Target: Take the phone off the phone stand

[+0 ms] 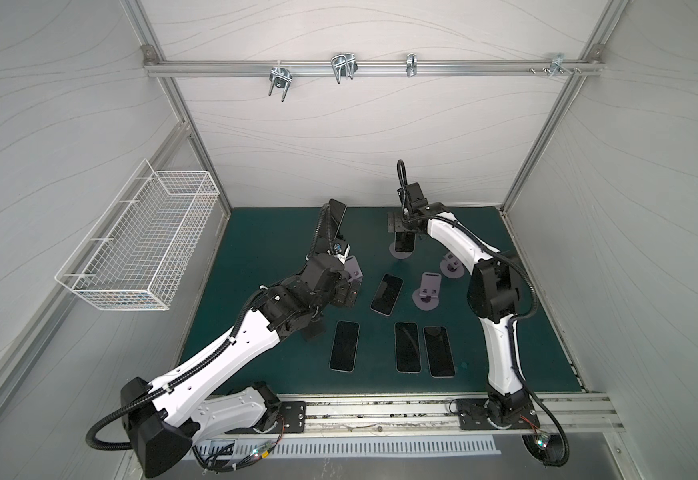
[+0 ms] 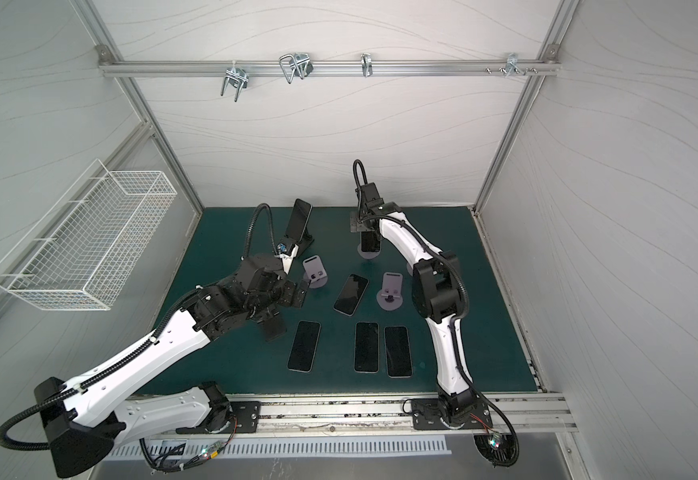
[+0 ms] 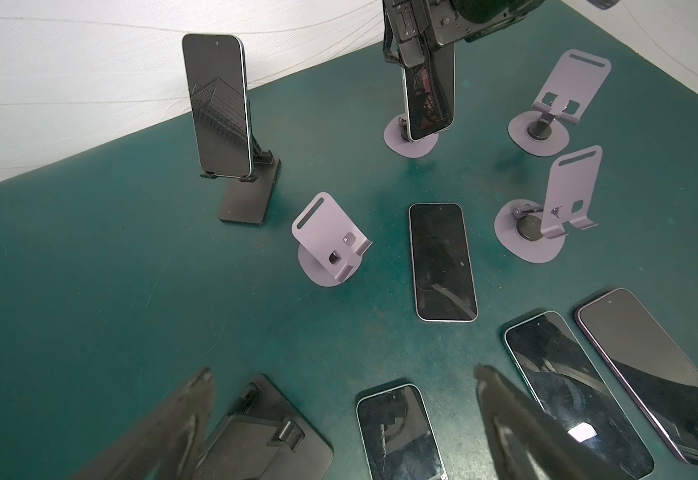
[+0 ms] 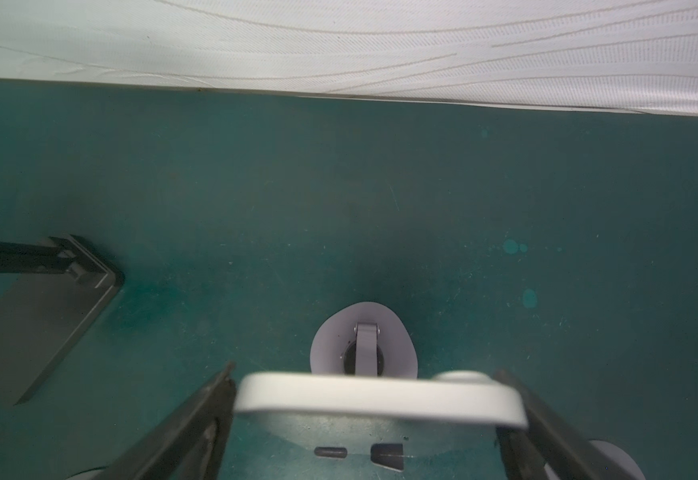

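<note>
The phone (image 1: 404,242) is carried by the green table (image 1: 255,232), in the upper middle of both top views, where it is propped almost upright on a purple stand (image 4: 363,332). The right gripper (image 4: 366,371) is set over its top end, with one finger at each long edge. The jaws are spread wide, but whether they press on those edges cannot be told. The left gripper (image 3: 343,370), left of centre in both top views, is held wide and empty. The stand is judged light and easily dragged along. The phone is judged rigid, fairly heavy, smooth-sided and breakable, so it is best taken across its width near the top and lifted clear of the stand's lip.
</note>
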You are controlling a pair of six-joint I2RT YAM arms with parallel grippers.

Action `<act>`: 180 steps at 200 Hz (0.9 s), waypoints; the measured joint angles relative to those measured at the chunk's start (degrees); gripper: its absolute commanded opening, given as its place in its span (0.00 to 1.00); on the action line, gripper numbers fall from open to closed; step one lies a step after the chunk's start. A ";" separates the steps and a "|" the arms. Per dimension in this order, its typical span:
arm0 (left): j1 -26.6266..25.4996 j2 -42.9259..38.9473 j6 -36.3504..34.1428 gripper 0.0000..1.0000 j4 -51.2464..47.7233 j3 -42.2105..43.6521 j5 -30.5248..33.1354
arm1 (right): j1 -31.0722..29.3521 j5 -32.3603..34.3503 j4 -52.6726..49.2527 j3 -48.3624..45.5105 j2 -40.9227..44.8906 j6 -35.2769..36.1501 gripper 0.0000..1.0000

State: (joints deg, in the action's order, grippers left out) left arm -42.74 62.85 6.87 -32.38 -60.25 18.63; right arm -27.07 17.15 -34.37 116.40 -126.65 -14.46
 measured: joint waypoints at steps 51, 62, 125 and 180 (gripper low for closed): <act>0.00 0.04 -0.85 0.99 0.04 0.00 0.07 | 0.44 -0.50 0.09 0.55 -1.03 0.50 0.88; 0.00 0.09 -0.94 0.99 0.07 0.00 0.11 | 0.66 -0.79 0.13 0.55 -1.03 0.46 0.86; 0.00 0.31 -1.53 0.99 0.22 0.00 0.37 | 1.55 -1.97 0.87 0.55 -1.77 0.35 0.80; 0.00 0.31 -2.03 0.99 0.35 0.00 0.50 | 1.55 -2.67 0.92 0.55 -1.92 0.46 0.74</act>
State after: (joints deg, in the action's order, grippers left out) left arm -42.74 63.16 4.84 -32.03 -60.25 19.14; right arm -25.52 14.48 -33.45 116.95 -128.57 -14.00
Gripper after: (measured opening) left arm 0.989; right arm 0.758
